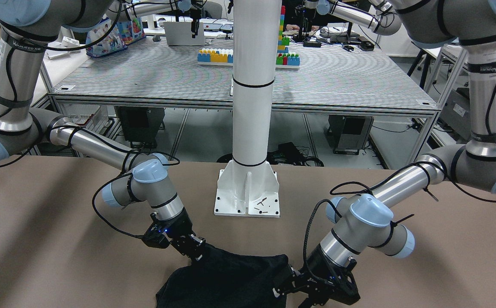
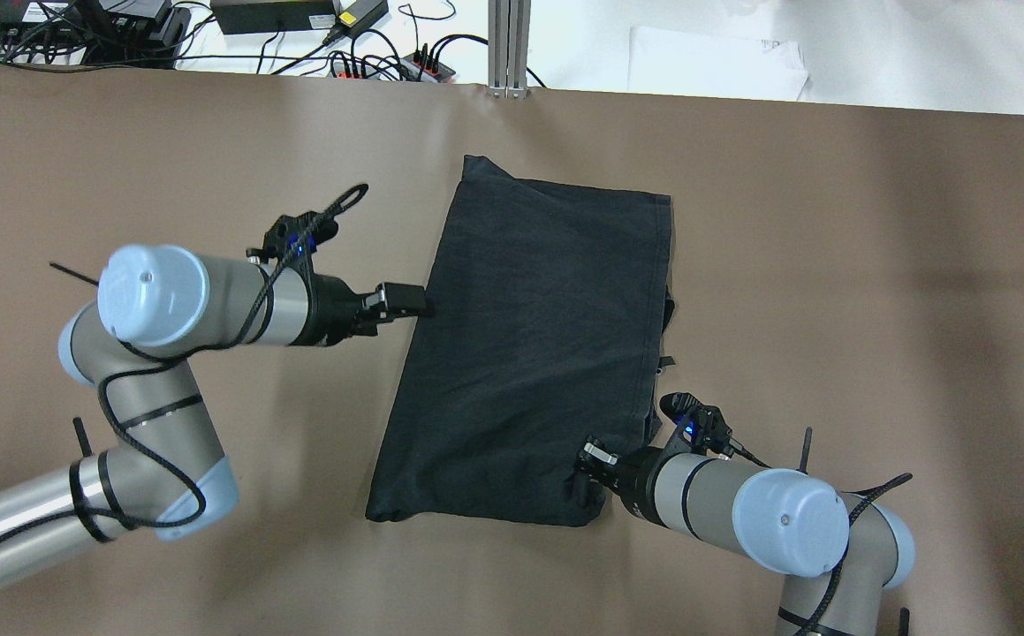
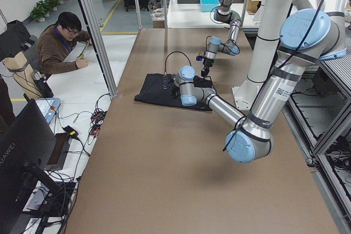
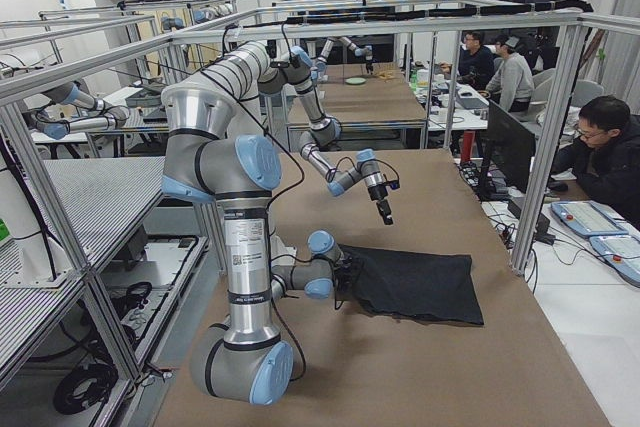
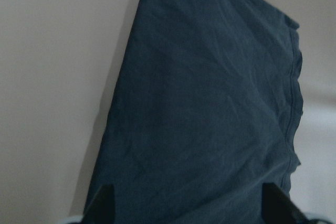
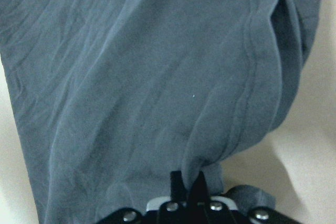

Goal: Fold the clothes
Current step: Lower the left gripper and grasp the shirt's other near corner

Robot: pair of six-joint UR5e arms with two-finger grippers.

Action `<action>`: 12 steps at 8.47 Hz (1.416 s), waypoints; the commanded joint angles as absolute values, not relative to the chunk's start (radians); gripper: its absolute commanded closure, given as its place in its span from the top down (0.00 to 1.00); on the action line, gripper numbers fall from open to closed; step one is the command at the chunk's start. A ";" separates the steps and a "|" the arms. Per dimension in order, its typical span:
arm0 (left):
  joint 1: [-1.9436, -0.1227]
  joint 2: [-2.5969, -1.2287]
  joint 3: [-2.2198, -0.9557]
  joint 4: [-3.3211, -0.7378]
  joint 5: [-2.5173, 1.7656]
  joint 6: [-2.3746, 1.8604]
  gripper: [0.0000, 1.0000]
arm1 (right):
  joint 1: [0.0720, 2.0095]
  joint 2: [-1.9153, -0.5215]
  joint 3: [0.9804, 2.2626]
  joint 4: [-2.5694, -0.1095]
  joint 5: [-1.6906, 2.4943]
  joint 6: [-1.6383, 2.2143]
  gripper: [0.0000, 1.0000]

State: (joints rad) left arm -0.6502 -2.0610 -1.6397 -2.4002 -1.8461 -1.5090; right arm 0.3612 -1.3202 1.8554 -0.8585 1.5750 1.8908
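Across the middle of the brown table [image 2: 830, 265] lies the plain black soft fabric garment [image 2: 529, 353], flattened into a long panel with its hemmed edge toward 3 o'clock. At its 9 o'clock edge sits the left gripper [image 2: 405, 302], fingers spread wide. At its 5 o'clock corner the right gripper [image 2: 587, 471] pinches a bunched fold of fabric.

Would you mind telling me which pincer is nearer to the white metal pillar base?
Right. The right pincer grips a corner of the black fabric garment close to the white metal pillar base; the left pincer sits farther out, at the garment's side edge.
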 commanded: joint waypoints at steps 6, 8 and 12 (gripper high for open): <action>-0.368 -1.881 -1.690 -2.540 -1.611 -1.574 1.00 | 0.373 -1.322 1.875 -0.857 1.563 1.855 0.00; -0.354 -1.820 -1.742 -2.540 -1.608 -1.574 1.00 | 0.373 -1.322 1.875 -0.857 1.563 1.855 0.00; -0.304 -1.830 -1.730 -2.489 -1.557 -1.572 0.96 | 0.374 -1.322 1.876 -0.857 1.562 1.856 0.00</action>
State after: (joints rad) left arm -0.3145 -1.8227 -1.7320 -2.5335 -1.5672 -1.5733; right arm 0.3728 -1.3223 1.8758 -0.8575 1.5631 1.8554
